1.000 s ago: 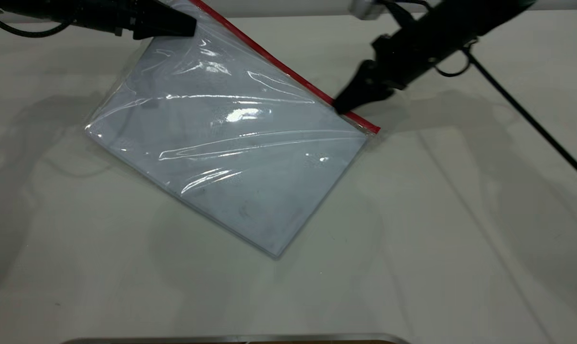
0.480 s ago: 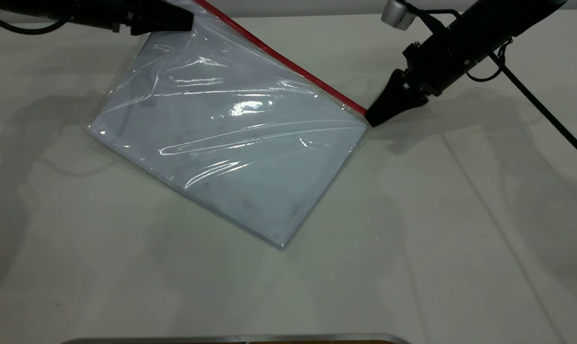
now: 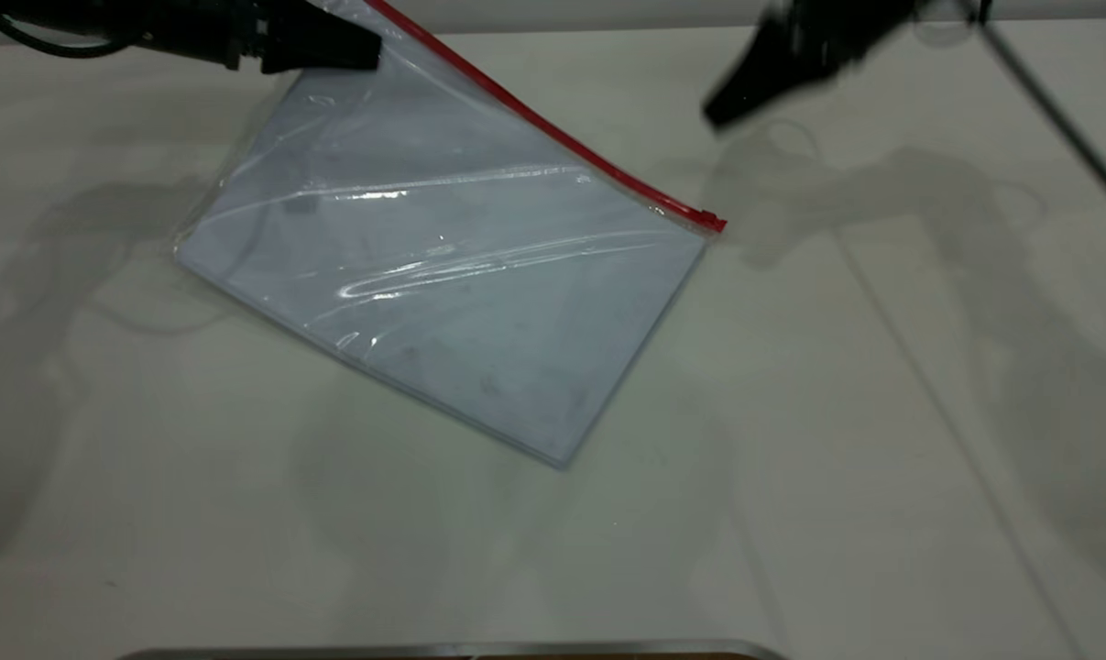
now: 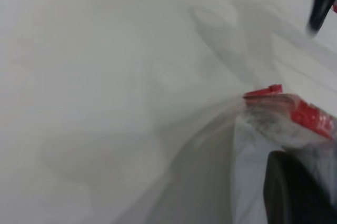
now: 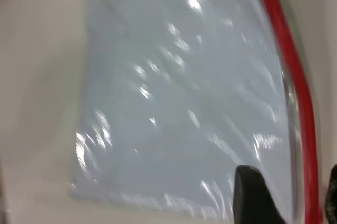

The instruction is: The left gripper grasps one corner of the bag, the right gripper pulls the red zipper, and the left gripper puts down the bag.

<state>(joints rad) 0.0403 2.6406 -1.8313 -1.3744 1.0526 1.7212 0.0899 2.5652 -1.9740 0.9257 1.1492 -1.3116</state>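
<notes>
The bag [image 3: 443, 275], a clear pouch with pale sheets, lies on the table with its far left corner lifted. My left gripper [image 3: 365, 50] is shut on that corner at the far end of the red zipper [image 3: 553, 133]. The small red slider tab [image 3: 713, 220] sits at the zipper's near right end. My right gripper [image 3: 722, 110] hovers above and behind that end, clear of the bag. In the right wrist view its fingertips [image 5: 253, 192] stand apart and empty over the bag [image 5: 174, 103] and zipper [image 5: 295, 76]. The left wrist view shows one black finger [image 4: 295, 192] on plastic beside the red strip [image 4: 310, 118].
The white table [image 3: 791, 458] spreads in front and to the right of the bag. The right arm's black cable [image 3: 1056, 110] runs across the far right. A metal edge [image 3: 452, 649] lies along the front.
My right gripper drew the slider to the zipper's right end, let go and rose up and back. The bag slid slightly and flattened. The left gripper kept its hold.
</notes>
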